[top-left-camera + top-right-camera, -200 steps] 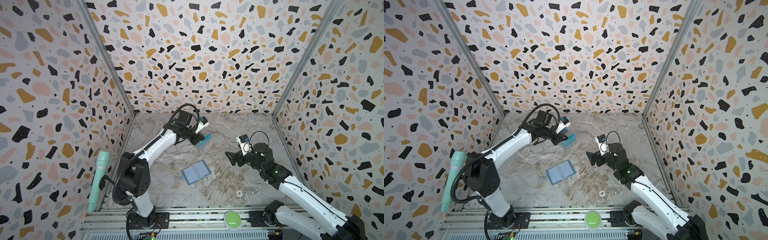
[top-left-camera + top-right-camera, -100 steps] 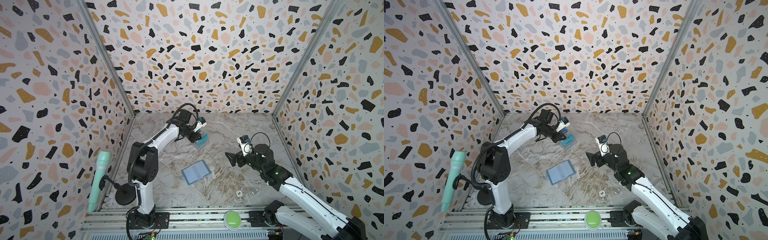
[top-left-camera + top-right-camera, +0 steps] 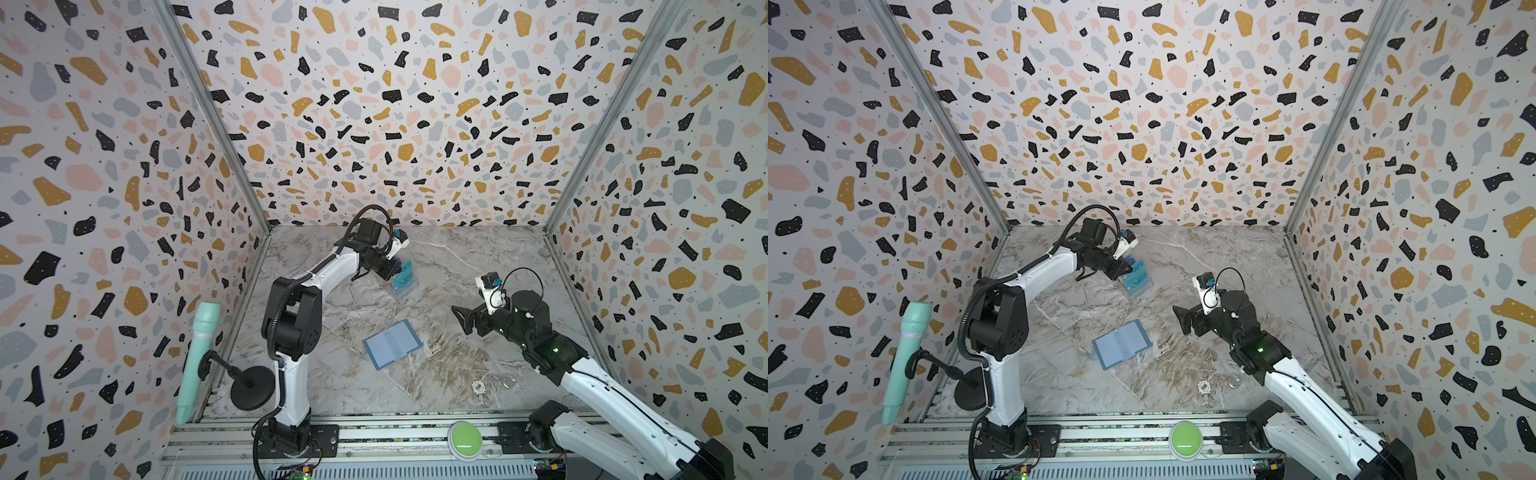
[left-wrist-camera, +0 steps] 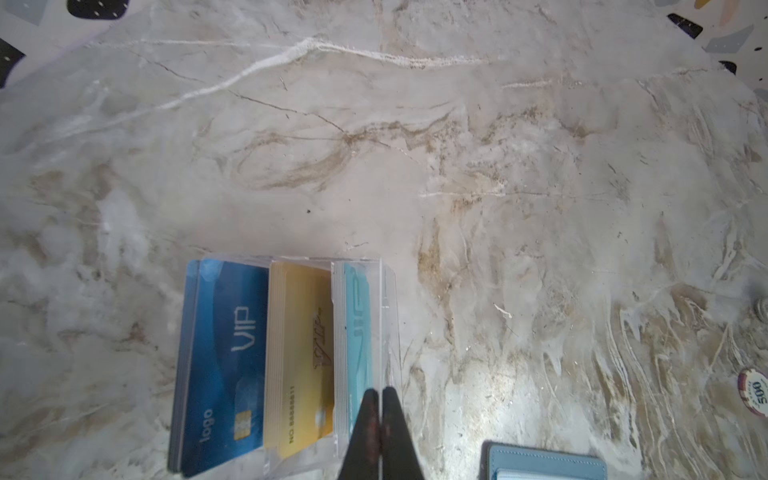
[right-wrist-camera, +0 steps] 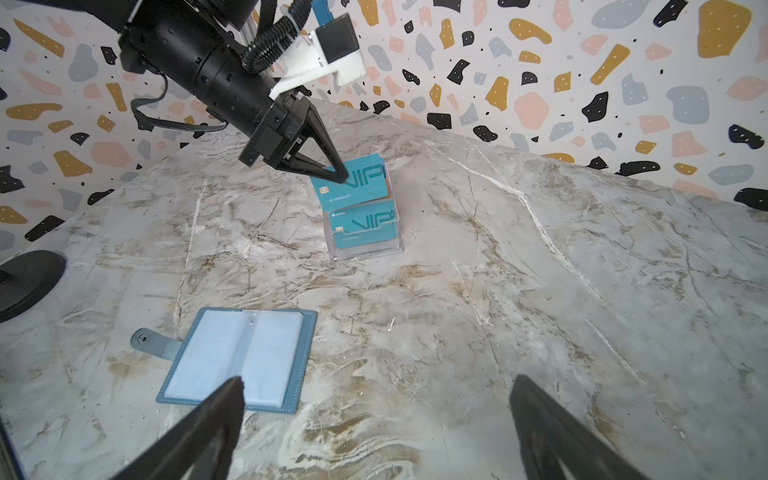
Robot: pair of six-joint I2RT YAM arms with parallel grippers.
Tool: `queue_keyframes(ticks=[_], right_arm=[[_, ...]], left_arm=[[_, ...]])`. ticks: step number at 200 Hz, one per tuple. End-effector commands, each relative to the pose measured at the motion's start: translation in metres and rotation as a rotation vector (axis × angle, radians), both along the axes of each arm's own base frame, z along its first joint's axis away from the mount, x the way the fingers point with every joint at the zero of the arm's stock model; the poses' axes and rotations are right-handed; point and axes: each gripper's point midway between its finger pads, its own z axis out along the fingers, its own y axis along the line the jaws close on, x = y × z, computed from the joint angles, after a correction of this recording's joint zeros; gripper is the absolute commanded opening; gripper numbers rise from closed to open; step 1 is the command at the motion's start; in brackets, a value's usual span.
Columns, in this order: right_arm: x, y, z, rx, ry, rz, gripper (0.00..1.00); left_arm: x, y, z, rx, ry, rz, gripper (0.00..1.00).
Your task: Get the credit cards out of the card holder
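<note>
**Both top views:** left gripper (image 3: 392,271) clenched on a teal plastic VIP card (image 3: 405,275), right at a clear tiered acrylic stand (image 3: 402,291) toward the back of the grey marble tabletop (image 3: 457,257). Slate-blue leather-look book-style card holder (image 3: 392,344) lying open and flat mid-table, well apart from the stand. Right gripper (image 3: 462,319) raised to the right of the card holder, jaws released and spread wide, touching nothing.

**Left wrist:** black fingertips (image 4: 370,415) pressed together at the stand's front wall. Standing in the tiers, a dark blue plastic VIP card (image 4: 224,353), a yellow-tan plastic card (image 4: 301,353) and a second teal plastic card (image 4: 357,332). Round white poker chip (image 4: 754,392) off to one side on the marble.

**Right wrist:** teal plastic VIP card (image 5: 361,183) pinched by one corner and tilted, at the top of the stand (image 5: 370,254). Second teal plastic card (image 5: 365,230) seated in the front pocket. Card holder (image 5: 241,349) nearer the camera, clear sleeve pages facing up, snap strap tab stretched out on the table.
</note>
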Motion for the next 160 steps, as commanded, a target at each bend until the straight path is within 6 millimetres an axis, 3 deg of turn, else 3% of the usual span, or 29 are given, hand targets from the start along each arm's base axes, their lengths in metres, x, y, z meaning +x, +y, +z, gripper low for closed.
queue_keyframes(ticks=[1,160], right_arm=[[0.0,-0.001,0.009,0.021,-0.029,-0.002,1.0],[0.0,-0.002,0.01,0.022,-0.036,-0.009,1.0]], left_arm=[[0.007,-0.002,-0.007,-0.017,0.0,0.022,0.0],[0.008,0.005,-0.04,0.03,0.036,0.07,0.0]])
